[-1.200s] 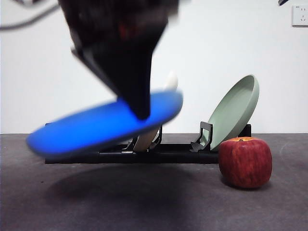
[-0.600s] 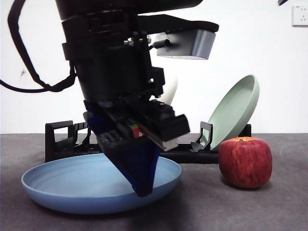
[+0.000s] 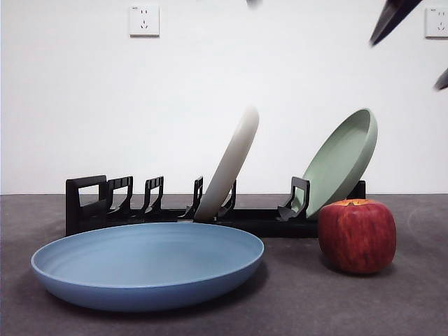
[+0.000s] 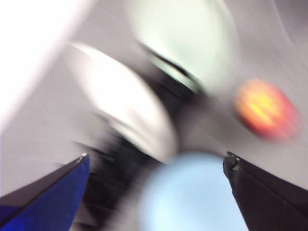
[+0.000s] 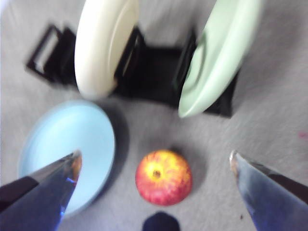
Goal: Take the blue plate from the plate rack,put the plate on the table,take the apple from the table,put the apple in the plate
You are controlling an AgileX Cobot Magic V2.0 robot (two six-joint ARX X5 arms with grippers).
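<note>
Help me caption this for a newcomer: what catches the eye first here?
The blue plate lies flat on the table in front of the plate rack, nearest the front camera. The apple stands apart from it to one side, below the leaning pale green plate. The right gripper hangs open above the apple.

It looked like a lab or test bench set up to imitate a kitchen counter, not a real home. A bare white wall (image 3: 210, 84) with two plain power sockets (image 3: 144, 20) stood behind a matte dark grey table (image 3: 308, 301). On it sat only a few staged props: a black plate rack (image 3: 175, 210) holding a cream-white plate (image 3: 231, 161) and a pale green plate (image 3: 343, 157) (nothing else domestic around).
</note>
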